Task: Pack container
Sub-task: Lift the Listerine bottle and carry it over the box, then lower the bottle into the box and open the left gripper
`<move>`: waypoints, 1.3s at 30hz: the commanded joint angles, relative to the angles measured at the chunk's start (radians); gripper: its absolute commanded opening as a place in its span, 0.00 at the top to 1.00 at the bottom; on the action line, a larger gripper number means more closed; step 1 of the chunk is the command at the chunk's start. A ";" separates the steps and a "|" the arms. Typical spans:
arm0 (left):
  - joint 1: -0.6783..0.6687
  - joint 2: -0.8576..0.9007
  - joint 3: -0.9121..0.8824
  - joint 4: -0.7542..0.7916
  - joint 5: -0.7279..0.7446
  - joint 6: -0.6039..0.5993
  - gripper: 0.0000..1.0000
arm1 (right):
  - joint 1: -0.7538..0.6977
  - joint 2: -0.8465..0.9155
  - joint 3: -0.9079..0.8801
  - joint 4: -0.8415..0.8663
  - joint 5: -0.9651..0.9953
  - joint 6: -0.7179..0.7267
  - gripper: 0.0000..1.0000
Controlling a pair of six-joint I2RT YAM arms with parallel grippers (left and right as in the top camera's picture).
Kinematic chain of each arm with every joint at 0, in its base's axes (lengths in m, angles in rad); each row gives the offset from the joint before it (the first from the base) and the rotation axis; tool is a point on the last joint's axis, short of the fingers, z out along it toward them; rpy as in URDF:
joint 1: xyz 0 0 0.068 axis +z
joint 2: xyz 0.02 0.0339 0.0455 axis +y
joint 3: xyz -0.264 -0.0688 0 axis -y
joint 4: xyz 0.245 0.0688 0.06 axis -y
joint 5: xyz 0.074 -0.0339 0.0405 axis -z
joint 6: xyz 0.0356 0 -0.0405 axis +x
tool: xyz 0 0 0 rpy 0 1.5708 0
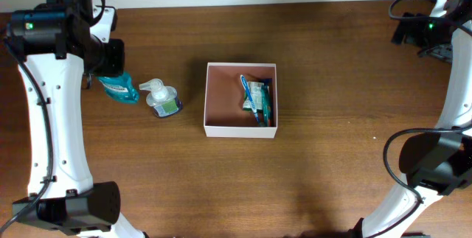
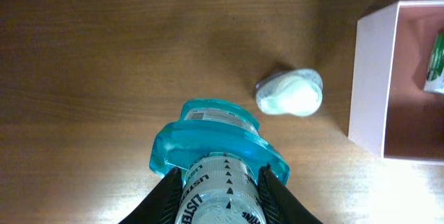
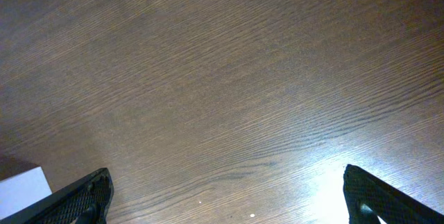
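The container is a square white-walled box with a reddish-brown inside at the table's middle. It holds a toothpaste tube and toothbrush along its right side. Its white wall shows at the right of the left wrist view. A teal mouthwash bottle hangs in the air left of it. My left gripper is shut on the clear cap of this bottle. My right gripper is open and empty over bare wood at the far right.
A small clear pump bottle with a white top stands between the teal bottle and the container. A white corner shows at the lower left of the right wrist view.
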 commanded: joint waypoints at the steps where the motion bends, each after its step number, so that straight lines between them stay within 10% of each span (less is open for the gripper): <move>1: -0.025 0.005 0.034 -0.032 -0.018 -0.021 0.79 | -0.001 -0.020 0.006 0.000 -0.009 0.008 0.01; 19: -0.258 0.005 0.034 -0.029 0.304 -0.116 0.79 | -0.001 -0.020 0.006 0.000 -0.009 0.008 0.01; 39: -0.423 0.160 0.033 0.324 0.229 -0.365 0.88 | -0.001 -0.020 0.006 0.000 -0.009 0.008 0.01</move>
